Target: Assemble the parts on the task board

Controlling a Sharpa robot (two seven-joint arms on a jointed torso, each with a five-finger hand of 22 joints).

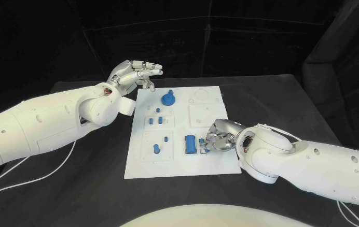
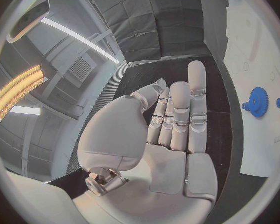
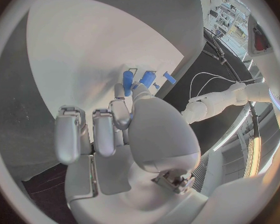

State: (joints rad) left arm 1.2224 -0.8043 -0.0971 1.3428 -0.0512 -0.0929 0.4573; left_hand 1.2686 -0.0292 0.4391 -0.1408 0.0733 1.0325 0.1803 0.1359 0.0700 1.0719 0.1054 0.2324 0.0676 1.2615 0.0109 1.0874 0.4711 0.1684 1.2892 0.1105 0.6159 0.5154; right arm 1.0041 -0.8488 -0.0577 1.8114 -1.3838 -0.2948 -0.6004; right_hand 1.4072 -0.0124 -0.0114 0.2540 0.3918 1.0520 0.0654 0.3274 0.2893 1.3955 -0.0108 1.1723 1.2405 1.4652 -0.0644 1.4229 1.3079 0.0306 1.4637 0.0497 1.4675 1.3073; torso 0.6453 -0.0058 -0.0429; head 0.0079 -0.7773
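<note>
Your right robot hand (image 1: 221, 136) pinches a small blue part (image 1: 202, 145) on the white task board (image 1: 206, 126); its long axis can't be told. Left robot hand (image 1: 133, 75) hovers, fingers close together, holding nothing.

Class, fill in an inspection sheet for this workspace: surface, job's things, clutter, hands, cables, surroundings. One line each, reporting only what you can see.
Surface: black table, cloth-covered.
Job's things: white task board at the middle; blue gear at its far end, small blue parts mid-board, blue block near the right hand.
Clutter: nothing seen.
Hands: left hand raised off the board's far left corner, fingers extended, holding nothing; right hand on the board, fingertips at a small blue piece, grip unclear.
Cables: white cable under the left arm.
Surroundings: black backdrop.
</note>
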